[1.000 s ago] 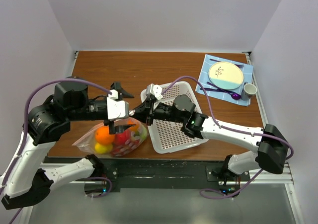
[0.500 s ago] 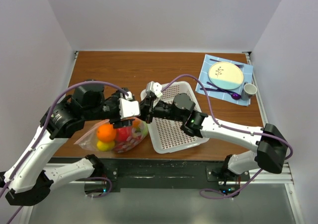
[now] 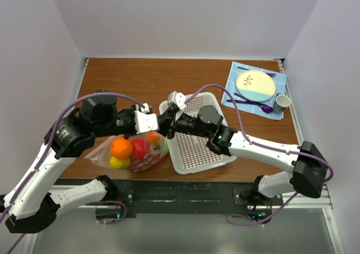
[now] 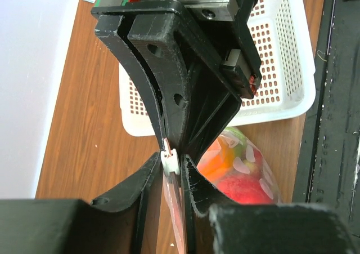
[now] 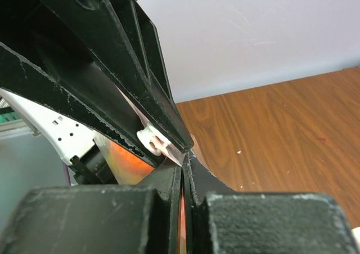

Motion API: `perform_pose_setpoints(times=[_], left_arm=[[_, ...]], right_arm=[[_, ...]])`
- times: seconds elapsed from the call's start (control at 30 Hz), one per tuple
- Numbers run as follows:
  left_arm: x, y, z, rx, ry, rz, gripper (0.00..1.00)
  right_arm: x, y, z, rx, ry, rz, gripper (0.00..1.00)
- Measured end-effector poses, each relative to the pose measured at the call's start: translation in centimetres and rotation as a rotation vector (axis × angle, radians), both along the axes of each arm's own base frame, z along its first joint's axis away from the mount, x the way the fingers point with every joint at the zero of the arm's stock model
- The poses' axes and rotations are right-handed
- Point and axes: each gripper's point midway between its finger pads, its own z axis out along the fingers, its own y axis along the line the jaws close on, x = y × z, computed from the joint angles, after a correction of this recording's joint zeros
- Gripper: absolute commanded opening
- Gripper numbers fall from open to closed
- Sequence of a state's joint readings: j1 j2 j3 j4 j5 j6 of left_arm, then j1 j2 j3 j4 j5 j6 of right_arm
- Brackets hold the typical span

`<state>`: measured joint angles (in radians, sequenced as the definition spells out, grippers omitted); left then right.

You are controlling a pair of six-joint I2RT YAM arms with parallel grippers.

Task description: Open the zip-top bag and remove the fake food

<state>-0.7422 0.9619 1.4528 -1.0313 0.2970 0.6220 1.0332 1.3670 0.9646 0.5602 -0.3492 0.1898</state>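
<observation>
The zip-top bag (image 3: pixel 132 154) hangs from my grippers above the table's front edge with fake food inside: an orange (image 3: pixel 120 147), a red apple (image 3: pixel 139 148) and a yellow piece (image 3: pixel 117 163). My left gripper (image 3: pixel 157 128) has its fingers pressed on the bag's white zip slider (image 4: pixel 170 161), with the pink strip (image 4: pixel 175 209) running down between them. My right gripper (image 3: pixel 167 128) meets it tip to tip and is shut on the bag's top edge (image 5: pixel 183 206). In the right wrist view the slider (image 5: pixel 153 142) sits just above my right gripper (image 5: pixel 184 163). Red and orange fruit (image 4: pixel 247 178) shows through the plastic.
A white perforated basket (image 3: pixel 192 167) stands right of the bag, under the right arm. At the back right, a blue mat (image 3: pixel 232 76) carries a cream-and-blue plate (image 3: pixel 255 83), with a small cup (image 3: pixel 282 102) beside it.
My left gripper moved down a little at the zip end and closed its wide-open jaws onto the slider. The right gripper kept its hold and barely moved.
</observation>
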Motion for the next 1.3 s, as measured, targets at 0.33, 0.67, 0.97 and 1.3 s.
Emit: perform_pose_setpoints(times=[0.33, 0.67, 0.97, 1.3], left_arm=[[-0.1, 0.4, 0.6, -0.019, -0.001, 0.024, 0.28], [-0.4, -0.1, 1.1, -0.064, 0.026, 0.030, 0.45], [-0.5, -0.3, 1.6, -0.081, 0.034, 0.029, 0.20], [-0.3, -0.2, 1.6, -0.068, 0.038, 0.038, 0.03]], right_arm=[[-0.2, 0.0, 0.0, 0.001, 0.007, 0.009, 0.00], [-0.3, 0.1, 0.0, 0.003, 0.019, 0.013, 0.00], [-0.3, 0.1, 0.0, 0.005, 0.028, 0.015, 0.00], [-0.2, 0.1, 0.0, 0.005, 0.029, 0.010, 0.00]])
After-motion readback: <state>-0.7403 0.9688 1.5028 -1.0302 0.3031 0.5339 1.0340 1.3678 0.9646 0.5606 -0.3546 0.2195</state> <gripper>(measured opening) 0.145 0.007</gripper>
